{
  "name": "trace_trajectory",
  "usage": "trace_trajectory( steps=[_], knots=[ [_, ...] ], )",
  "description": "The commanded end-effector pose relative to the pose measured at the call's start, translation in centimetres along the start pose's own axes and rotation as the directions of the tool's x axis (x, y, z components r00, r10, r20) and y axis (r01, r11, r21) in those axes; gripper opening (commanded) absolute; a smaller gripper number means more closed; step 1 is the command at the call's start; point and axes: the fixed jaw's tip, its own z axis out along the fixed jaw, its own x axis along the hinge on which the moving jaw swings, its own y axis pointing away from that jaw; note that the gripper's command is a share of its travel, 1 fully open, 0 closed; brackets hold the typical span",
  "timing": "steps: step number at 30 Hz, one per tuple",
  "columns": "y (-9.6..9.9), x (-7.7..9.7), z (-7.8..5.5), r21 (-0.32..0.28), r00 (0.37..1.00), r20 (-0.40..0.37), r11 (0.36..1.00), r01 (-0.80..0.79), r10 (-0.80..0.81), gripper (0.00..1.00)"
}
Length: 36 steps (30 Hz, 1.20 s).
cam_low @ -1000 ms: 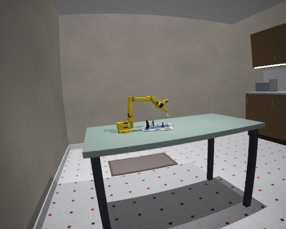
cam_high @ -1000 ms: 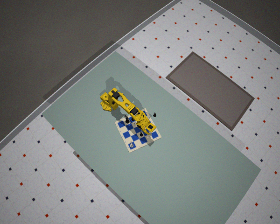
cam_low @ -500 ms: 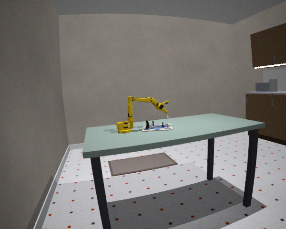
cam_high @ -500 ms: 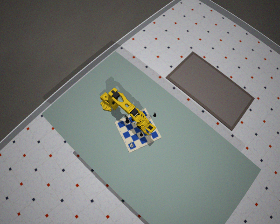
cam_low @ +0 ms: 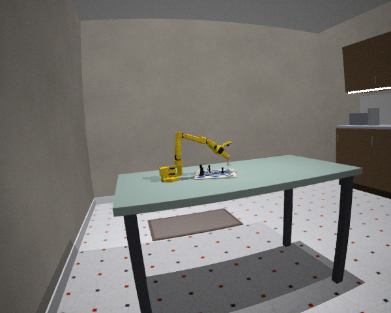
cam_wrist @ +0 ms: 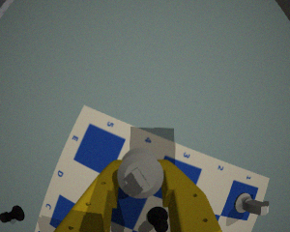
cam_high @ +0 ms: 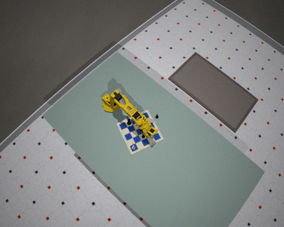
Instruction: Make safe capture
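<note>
While clamped on a white piece (cam_wrist: 140,174), the pincer (cam_wrist: 143,184) hangs above the board (cam_wrist: 94,123).

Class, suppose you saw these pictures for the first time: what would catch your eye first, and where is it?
The yellow arm reaching over the small blue and cream chessboard on the green table. Its gripper holds a pale chess piece above the board. One black piece stands on the table beside the board.

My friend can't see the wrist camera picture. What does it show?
The yellow gripper holds a white chess piece above a blue-and-cream chessboard. A black piece stands below it, and another black piece rests on the green table.
</note>
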Motion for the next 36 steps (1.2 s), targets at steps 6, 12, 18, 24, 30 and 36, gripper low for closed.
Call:
trace_trajectory(
  steps=[6,12,18,24,30,36],
  knots=[
    [0.3,1.4,1.2,-0.007,1.0,-0.019,1.0,0.005,-0.005,0.0],
    [0.3,1.9,1.6,-0.007,1.0,-0.019,1.0,0.005,-0.005,0.0],
    [0.3,2.0,1.7,-0.007,1.0,-0.019,1.0,0.005,-0.005,0.0],
    [0.3,2.1,1.8,-0.007,1.0,-0.019,1.0,0.005,-0.006,0.0],
    [0.5,2.9,2.0,-0.011,1.0,-0.02,1.0,0.009,-0.01,0.0],
    [0.5,3.1,2.1,-0.012,1.0,-0.02,1.0,0.01,-0.01,0.0]
  ],
)
